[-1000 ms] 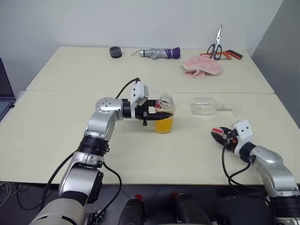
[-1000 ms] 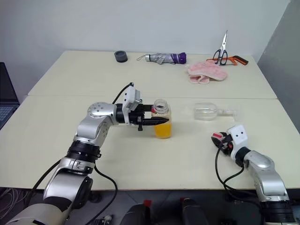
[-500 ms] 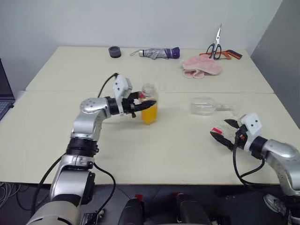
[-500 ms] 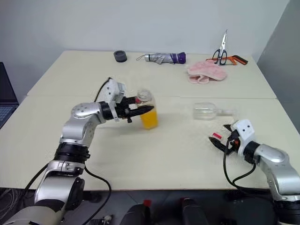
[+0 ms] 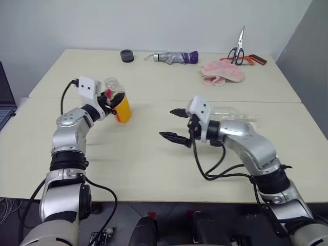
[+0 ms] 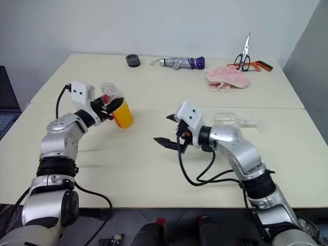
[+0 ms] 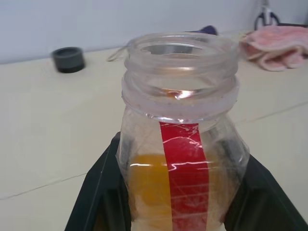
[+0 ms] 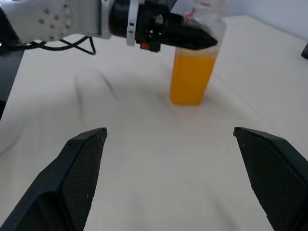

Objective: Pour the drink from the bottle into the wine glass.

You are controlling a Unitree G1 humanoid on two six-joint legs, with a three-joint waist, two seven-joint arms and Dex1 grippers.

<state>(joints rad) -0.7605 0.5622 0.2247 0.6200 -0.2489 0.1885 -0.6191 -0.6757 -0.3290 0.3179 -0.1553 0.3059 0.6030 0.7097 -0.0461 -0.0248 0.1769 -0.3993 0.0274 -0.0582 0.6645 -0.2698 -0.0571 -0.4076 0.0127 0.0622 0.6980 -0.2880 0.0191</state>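
Head views: the left gripper (image 5: 114, 99) clenches the bottle (image 5: 118, 101), tilted, drink (image 5: 123, 111) in its lower half. The right gripper (image 5: 175, 124), fingers spread and holding nothing, hangs over the table (image 5: 154, 164); the wine glass (image 5: 225, 114) lies on its side just behind it.

Left wrist view: black fingers (image 7: 98, 190) flank the uncapped bottle.

Right wrist view: the bottle stands ahead between the splayed fingertips (image 8: 82, 163).

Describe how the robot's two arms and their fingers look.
Both arms are silver-grey metal with black joint rings and loose black cables. Each wrist carries a white camera box. The left gripper and right gripper each have two black, tapered fingers with finely textured inner faces.
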